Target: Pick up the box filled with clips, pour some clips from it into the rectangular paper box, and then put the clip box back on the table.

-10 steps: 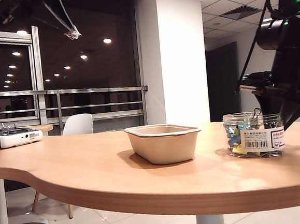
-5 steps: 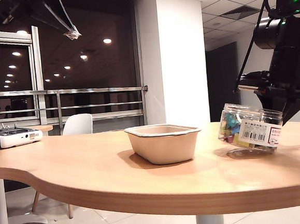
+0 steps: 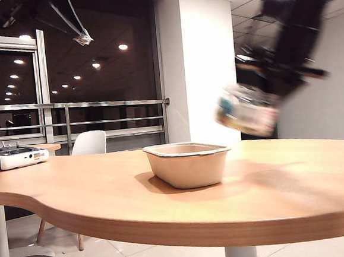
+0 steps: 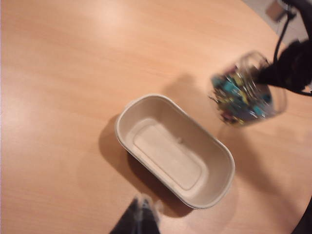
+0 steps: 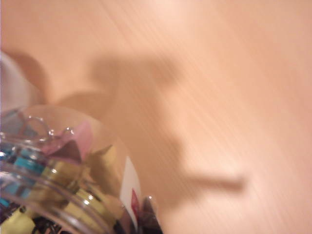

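The box filled with clips (image 3: pixel 246 112) is a clear round jar, blurred, tilted in the air up and to the right of the rectangular paper box (image 3: pixel 188 163). My right gripper (image 3: pixel 271 91) is shut on the jar's wall. In the right wrist view the jar (image 5: pixel 58 170) fills the near corner, coloured clips (image 5: pixel 29 165) show through it, and the right gripper (image 5: pixel 146 218) pinches the labelled wall. From the left wrist view the jar (image 4: pixel 246 90) hangs beside the beige tray (image 4: pixel 175 151), which holds nothing. My left gripper (image 4: pixel 141 207) is shut, high above the table (image 4: pixel 58 73) near the tray.
A white device (image 3: pixel 13 157) sits on the big table far left, with a white chair (image 3: pixel 90 142) behind the big table. The tabletop's curved edge (image 3: pixel 41 207) runs along the front left. A white pillar (image 3: pixel 200 67) stands behind the tray.
The right gripper closed on the jar, tipped it, then lifted it off the table and swung it up and left toward the tray. The left gripper and tray stayed put.
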Controlling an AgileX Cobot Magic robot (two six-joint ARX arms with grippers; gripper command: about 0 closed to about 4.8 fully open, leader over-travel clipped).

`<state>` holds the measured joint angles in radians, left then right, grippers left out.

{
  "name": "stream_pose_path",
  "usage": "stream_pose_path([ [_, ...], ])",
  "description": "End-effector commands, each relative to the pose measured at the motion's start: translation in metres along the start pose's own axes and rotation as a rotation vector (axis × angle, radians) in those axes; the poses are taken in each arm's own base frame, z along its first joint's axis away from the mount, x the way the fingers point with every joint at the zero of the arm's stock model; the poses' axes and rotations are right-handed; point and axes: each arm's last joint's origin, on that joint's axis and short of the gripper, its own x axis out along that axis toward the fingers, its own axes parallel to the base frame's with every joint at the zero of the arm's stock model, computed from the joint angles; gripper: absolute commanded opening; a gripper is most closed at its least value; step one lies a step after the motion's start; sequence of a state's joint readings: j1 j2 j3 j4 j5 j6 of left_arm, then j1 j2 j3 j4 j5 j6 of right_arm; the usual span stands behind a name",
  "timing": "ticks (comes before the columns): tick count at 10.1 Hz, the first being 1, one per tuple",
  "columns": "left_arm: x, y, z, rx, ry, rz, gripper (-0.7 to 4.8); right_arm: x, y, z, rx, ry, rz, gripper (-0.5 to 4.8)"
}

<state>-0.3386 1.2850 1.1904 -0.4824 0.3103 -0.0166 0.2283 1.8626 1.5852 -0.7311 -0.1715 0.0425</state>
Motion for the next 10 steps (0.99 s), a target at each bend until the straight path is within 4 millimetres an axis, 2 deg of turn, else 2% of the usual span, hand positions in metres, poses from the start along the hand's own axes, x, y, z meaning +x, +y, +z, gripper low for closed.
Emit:
stream_pose_path([
  [1,-0.002,-0.001,0.003,0.003,-0.019,-0.006,-0.06,-0.004,0.059,0.026,-0.144,-0.276,0.032,-0.01],
  [2,-0.002,-0.001,0.003,-0.004,-0.018,-0.006,-0.06,-0.004,0.067,0.027,-0.160,-0.310,0.037,-0.01],
  [4,-0.002,-0.001,0.002,-0.015,-0.017,-0.009,-0.06,0.007,0.099,0.032,-0.225,-0.424,0.064,-0.01],
  [8,-0.002,-0.001,0.002,-0.014,-0.017,-0.009,-0.06,0.035,0.101,0.027,-0.288,-0.386,0.069,-0.01],
  [10,-0.002,-0.001,0.002,-0.014,-0.018,-0.009,-0.06,0.047,0.099,0.022,-0.349,-0.480,0.027,-0.01],
])
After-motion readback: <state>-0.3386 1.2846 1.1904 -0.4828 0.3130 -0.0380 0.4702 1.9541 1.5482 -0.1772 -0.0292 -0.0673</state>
